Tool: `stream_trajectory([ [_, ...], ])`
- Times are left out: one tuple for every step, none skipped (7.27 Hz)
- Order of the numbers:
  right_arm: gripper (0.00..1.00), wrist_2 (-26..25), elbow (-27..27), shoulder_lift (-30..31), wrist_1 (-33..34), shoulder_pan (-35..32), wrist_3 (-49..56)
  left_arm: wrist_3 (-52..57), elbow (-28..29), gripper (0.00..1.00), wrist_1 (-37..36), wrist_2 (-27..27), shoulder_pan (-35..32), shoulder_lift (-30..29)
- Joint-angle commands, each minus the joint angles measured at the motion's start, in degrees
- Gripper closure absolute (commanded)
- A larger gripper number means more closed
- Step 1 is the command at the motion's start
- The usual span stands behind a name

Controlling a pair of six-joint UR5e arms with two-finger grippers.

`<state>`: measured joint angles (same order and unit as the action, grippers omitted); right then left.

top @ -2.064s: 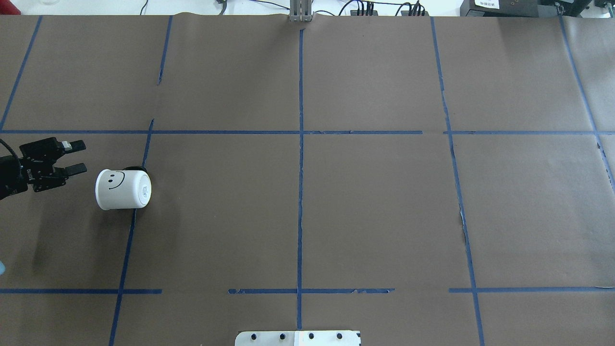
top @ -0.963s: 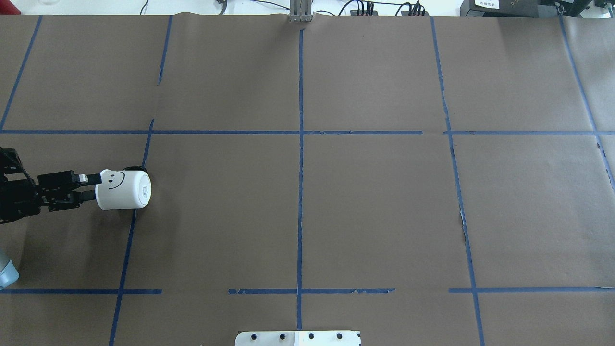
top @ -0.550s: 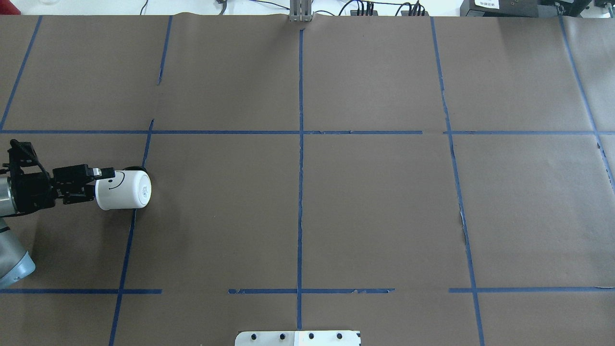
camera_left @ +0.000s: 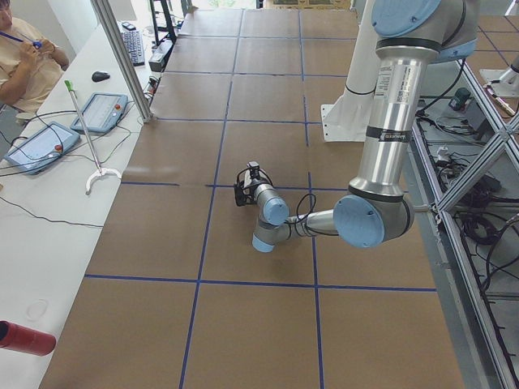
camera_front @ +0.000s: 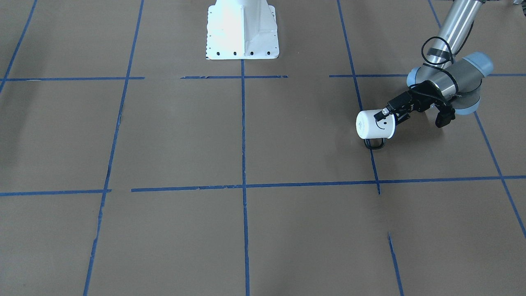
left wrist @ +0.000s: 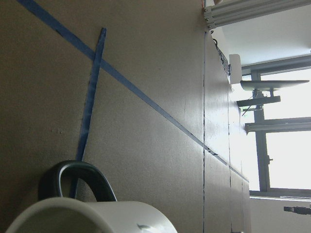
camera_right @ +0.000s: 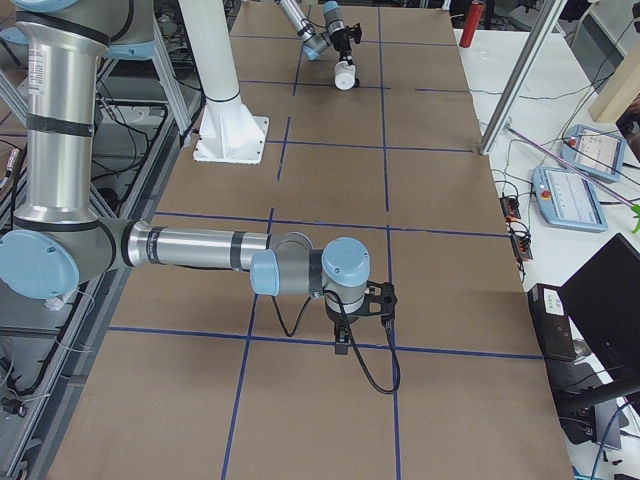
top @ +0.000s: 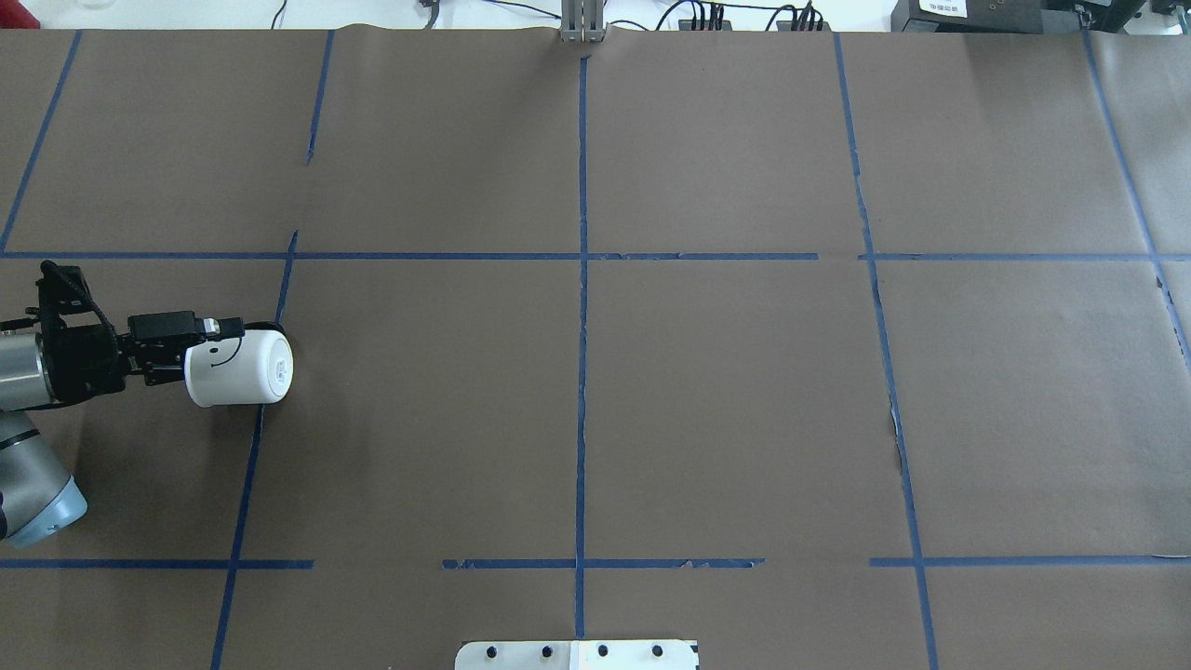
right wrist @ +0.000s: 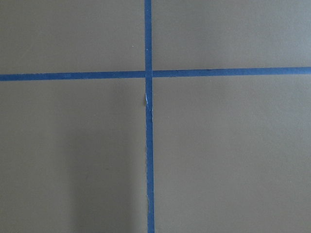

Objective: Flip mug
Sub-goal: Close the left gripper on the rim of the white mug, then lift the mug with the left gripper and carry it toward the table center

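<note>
The white mug (top: pixel 244 374) lies on its side on the brown table, base towards the table's middle and smiley face up. Its black handle (camera_front: pixel 374 144) rests on the paper on the far side. My left gripper (top: pixel 209 349) is at the mug's open end with its jaws still apart. One finger lies over the upper side wall and the other sits lower at the mouth. The left wrist view shows the mug's rim (left wrist: pixel 97 218) and handle close up. My right gripper (camera_right: pixel 340 340) hovers over a tape cross far from the mug; it is open.
Blue tape lines (top: pixel 582 279) divide the brown paper into squares. The robot's white base plate (camera_front: pixel 242 28) stands at the near edge. The left arm's elbow (top: pixel 33 493) is low beside the mug. Operators' tablets (camera_left: pixel 49 138) lie on a side table.
My left gripper has moved right from beside the mug to its open end, rolled, and slid one finger over the side wall. The mug has not moved.
</note>
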<state>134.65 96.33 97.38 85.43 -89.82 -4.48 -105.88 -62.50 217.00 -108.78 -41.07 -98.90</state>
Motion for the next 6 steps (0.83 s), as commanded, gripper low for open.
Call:
stream_trajectory([
  [0.0,0.0,0.0,0.0,0.0,0.0,0.0,0.2,-0.1,1.0,0.0,0.1,-0.1,0.5],
  [0.0,0.0,0.0,0.0,0.0,0.0,0.0,0.4,-0.9,1.0,-0.1,0.1,-0.2,0.8],
  [0.0,0.0,0.0,0.0,0.0,0.0,0.0,0.4,-2.2,1.0,-0.8,0.1,-0.2,0.9],
  [0.0,0.0,0.0,0.0,0.0,0.0,0.0,0.0,-5.8,1.0,-5.8,0.3,-0.4,1.0],
  [0.0,0.0,0.0,0.0,0.0,0.0,0.0,0.0,-12.8,1.0,-16.9,0.5,-0.8,1.3],
  [0.0,0.0,0.0,0.0,0.0,0.0,0.0,0.1,-21.3,1.0,-30.0,0.7,-0.8,2.3],
])
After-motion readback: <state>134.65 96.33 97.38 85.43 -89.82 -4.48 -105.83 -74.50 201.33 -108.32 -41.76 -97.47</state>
